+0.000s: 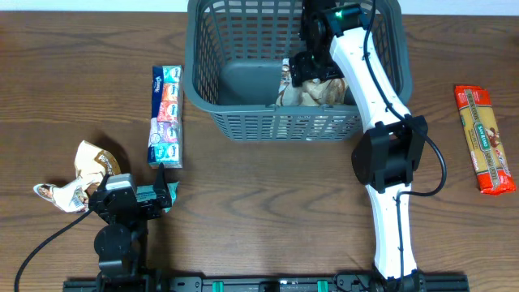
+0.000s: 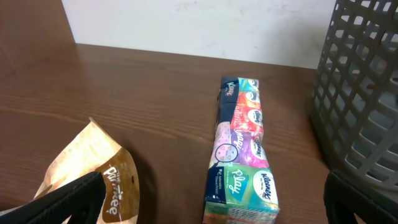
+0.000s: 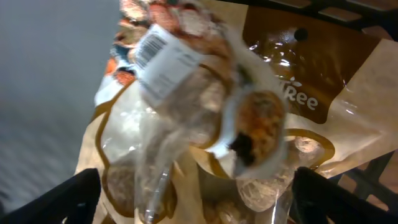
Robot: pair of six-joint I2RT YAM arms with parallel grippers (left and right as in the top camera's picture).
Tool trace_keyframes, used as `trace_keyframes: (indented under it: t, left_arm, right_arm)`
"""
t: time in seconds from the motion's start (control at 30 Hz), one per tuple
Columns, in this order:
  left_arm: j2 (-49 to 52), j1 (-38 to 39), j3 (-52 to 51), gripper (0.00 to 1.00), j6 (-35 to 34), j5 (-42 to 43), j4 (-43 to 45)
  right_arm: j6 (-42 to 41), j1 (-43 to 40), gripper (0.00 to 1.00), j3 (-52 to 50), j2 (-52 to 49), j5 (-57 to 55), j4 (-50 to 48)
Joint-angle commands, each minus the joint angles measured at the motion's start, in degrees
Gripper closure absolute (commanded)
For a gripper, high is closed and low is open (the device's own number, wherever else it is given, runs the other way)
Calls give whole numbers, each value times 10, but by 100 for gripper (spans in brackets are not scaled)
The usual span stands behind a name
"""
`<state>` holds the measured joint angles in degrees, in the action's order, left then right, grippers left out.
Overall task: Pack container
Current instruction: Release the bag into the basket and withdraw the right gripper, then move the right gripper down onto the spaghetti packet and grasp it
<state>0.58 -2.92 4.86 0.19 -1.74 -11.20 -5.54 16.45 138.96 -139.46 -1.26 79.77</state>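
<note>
Starting at the far left of the wooden surface [image 1: 268, 211] and finding a crumpled brown and white snack packet [image 1: 85, 174], lying near the front edge. Finding just beside it, to its right, the left end effector [image 1: 165, 191], held well above the surface. Noting its fingers [image 2: 68, 202] standing wide apart in the left wrist view and clamping nothing. Seeing beyond it a long pack of pocket tissues [image 1: 166, 118] in many colours, lying flat and apart from the crumpled packet. Coming next to the container [image 1: 276, 122], a large dark grey basket with lattice walls, standing at the far middle of the surface, near the tissue pack but not touching it. Finding inside it, in the right near part of the base, a brown and clear bag of snacks [image 3: 217, 124]. Seeing the right end effector [image 1: 310, 73] reaching down into the container, directly over this bag. Noting its fingers [image 3: 56, 199] standing wide apart in the right wrist view, with the bag between them and not clamped; not being able to tell about any touching. Ending at the far right with a long red and orange packet [image 1: 484, 139], lying flat, well apart from the container.
</note>
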Motion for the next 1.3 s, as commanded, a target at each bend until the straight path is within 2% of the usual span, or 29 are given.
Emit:
trace_keyframes:
  t: [0.0,0.13,0.4,0.5,0.7,0.8,0.97,1.2,1.27]
  left_arm:
    - [-3,-3,-10,1,-1,-3,-15]
    - [-3,-3,-10,1,-1,-3,-15]
    - [-3,-3,-10,1,-1,-3,-15]
    - [-3,-3,-10,1,-1,-3,-15]
    - [-3,-3,-10,1,-1,-3,-15]
    - [-3,-3,-10,1,-1,-3,-15]
    - [-3,-3,-10,1,-1,-3,-15]
    - [-3,-3,-10,1,-1,-3,-15]
    - [-3,-3,-10,1,-1,-3,-15]
  right_arm:
    - [0,-4,7,23,-1,-9,6]
    - [1,-4,1,90,3,-9,28]
    - [0,-12,1,346,63,-14,101]
    - [-8,-36,1,393,120,-57,129]
    - [-106,-143,1,396,231,-194,160]
    - [-130,-213,1,395,257,-198,176]
    - [-75,-282,1,392,265,-115,175]
    - [-17,-304,1,383,264,-132,174]
    - [34,-311,1,379,252,-163,171]
